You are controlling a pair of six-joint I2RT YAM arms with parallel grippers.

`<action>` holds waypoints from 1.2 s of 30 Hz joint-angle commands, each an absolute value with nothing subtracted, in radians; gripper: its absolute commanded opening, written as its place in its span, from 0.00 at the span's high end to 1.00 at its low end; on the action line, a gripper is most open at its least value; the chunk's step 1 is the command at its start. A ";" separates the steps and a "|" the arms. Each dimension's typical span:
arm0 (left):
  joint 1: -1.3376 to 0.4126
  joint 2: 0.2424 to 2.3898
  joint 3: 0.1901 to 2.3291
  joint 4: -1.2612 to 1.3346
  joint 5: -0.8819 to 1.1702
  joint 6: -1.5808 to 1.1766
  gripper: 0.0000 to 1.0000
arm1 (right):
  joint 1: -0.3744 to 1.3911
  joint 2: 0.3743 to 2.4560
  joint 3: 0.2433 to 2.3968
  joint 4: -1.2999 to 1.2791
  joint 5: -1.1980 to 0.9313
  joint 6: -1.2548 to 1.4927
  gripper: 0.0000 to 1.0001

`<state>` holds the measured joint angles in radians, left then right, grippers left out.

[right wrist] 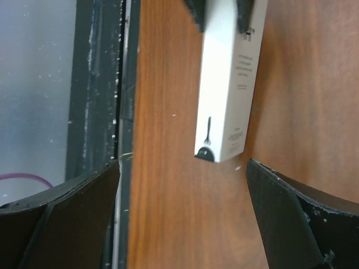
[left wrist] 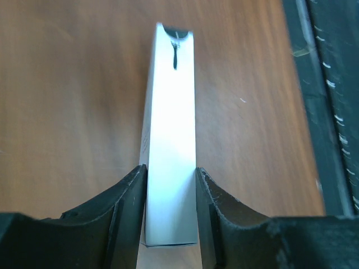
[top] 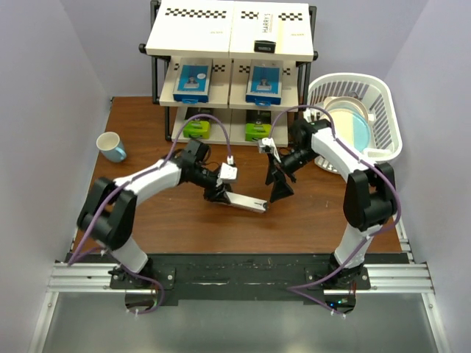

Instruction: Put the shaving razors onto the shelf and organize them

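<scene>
The left gripper (left wrist: 170, 176) is clamped on 1 long white razor box (left wrist: 171, 112), its fingers pressing the box's 2 long sides at one end. The rest of the box runs straight out ahead of the hand, low over the brown table (top: 147, 220); whether it rests on the wood I cannot tell. The right gripper (right wrist: 182, 168) stands wide apart and holds nothing, with the box's free end just ahead of its fingertips and not touching them. A mug (top: 112, 147) sits out to the left of the left gripper. Beyond both hands stands the shelf (top: 191, 33):
- **Bottom tier:** 2 black-and-green boxes (top: 195, 127) (top: 257, 130).
- **Middle tier:** 2 blue-and-white boxes (top: 193, 81) (top: 263, 83).
- **Top tier:** 1 HARRY'S box (top: 266, 33).

Past the right gripper, to its right, a white basket (top: 386, 110) holds a plate (top: 353, 125).
</scene>
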<state>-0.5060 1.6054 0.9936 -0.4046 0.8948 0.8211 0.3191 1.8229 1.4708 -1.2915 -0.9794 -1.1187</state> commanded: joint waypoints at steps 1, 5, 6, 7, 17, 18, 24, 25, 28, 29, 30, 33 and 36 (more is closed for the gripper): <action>-0.480 1.782 1.150 -0.889 1.057 1.067 0.67 | 0.333 1.758 1.402 -1.171 -0.948 -0.993 0.01; -0.471 1.968 1.290 -1.106 1.091 1.175 0.65 | 0.336 1.733 1.371 -1.079 -0.913 -0.928 0.01; -0.466 1.980 1.299 -1.101 1.098 1.157 0.62 | 0.337 1.729 1.368 -1.060 -0.902 -0.904 0.01; -0.459 1.983 1.305 -1.082 1.100 1.135 0.60 | 0.336 1.717 1.365 -1.022 -0.897 -0.891 0.01; -0.431 1.741 1.112 -0.384 0.827 0.625 0.36 | 0.354 1.667 1.287 -0.835 -0.813 -0.758 0.01; -0.430 1.740 1.111 -0.374 0.815 0.585 0.36 | 0.362 1.670 1.289 -0.834 -0.816 -0.755 0.01; -0.416 1.599 0.996 -0.279 0.790 0.534 0.25 | 0.471 1.615 1.229 -0.732 -0.733 -0.753 0.01; -0.416 1.553 0.970 -0.279 0.782 0.526 0.25 | 0.491 1.602 1.194 -0.701 -0.703 -0.733 0.01; -0.416 1.479 0.939 -0.275 0.701 0.433 0.25 | 0.570 1.568 1.137 -0.603 -0.622 -0.600 0.01; -0.414 1.461 0.931 -0.278 0.642 0.369 0.25 | 0.593 1.565 1.125 -0.574 -0.538 -0.568 0.01; -0.413 1.444 0.917 -0.269 0.605 0.329 0.24 | 0.633 1.563 1.117 -0.536 -0.510 -0.548 0.01; -0.402 1.379 0.896 -0.252 0.422 0.122 0.23 | 0.682 1.589 1.106 -0.465 -0.381 -0.460 0.01; -0.349 1.321 0.858 -0.258 0.303 -0.038 0.19 | 0.706 1.640 1.152 -0.462 -0.319 -0.402 0.01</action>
<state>-0.4107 1.3899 0.9043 -0.2993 0.5297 0.2508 0.6880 1.6016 1.1107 -0.5674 -0.4881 -0.5346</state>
